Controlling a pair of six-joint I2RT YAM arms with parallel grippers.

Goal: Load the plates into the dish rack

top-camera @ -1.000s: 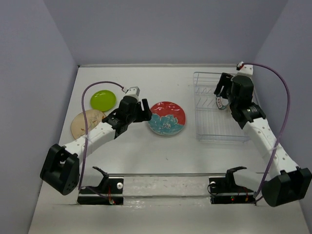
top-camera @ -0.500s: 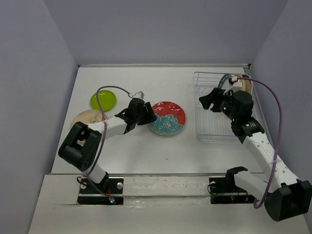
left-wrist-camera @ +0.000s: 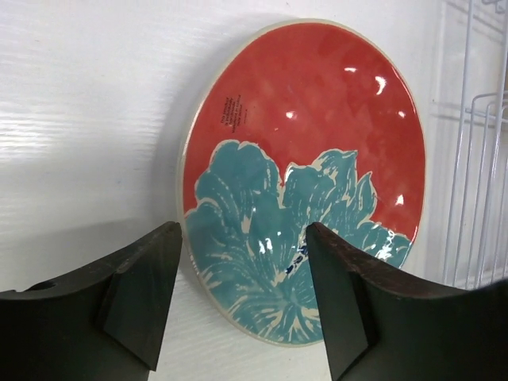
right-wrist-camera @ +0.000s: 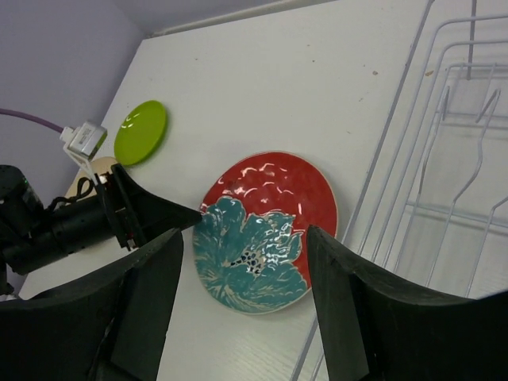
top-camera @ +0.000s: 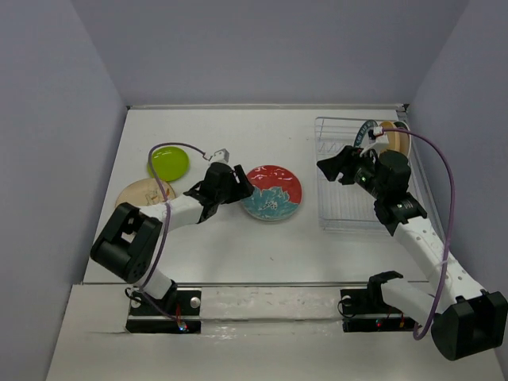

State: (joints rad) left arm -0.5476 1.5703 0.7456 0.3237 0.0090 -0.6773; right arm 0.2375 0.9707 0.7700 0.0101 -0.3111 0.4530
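A red plate with teal flowers (top-camera: pixel 271 192) (left-wrist-camera: pixel 309 151) (right-wrist-camera: pixel 266 230) lies flat on the white table. My left gripper (top-camera: pixel 240 186) (left-wrist-camera: pixel 242 230) is open at its left rim, one finger over the plate and one outside it; whether it touches is unclear. My right gripper (top-camera: pixel 333 165) (right-wrist-camera: pixel 242 238) hangs open and empty above the left part of the wire dish rack (top-camera: pixel 361 226) (right-wrist-camera: pixel 444 119). A teal-rimmed plate (top-camera: pixel 367 131), a tan plate (top-camera: pixel 394 137) and at least one more stand upright at the rack's back right. A lime green plate (top-camera: pixel 168 163) (right-wrist-camera: pixel 140 131) and a tan plate (top-camera: pixel 141 195) lie at the left.
Purple-grey walls enclose the table on three sides. The left arm's cable (top-camera: pixel 178 148) loops over the green plate. The rack's wires (left-wrist-camera: pixel 476 159) stand just right of the red plate. Both arm bases sit on a rail (top-camera: pixel 270 286) at the near edge.
My right gripper has drawn back from the rack's far end toward its left side, leaving at least three plates standing there. The left gripper has closed in on the red plate's rim.
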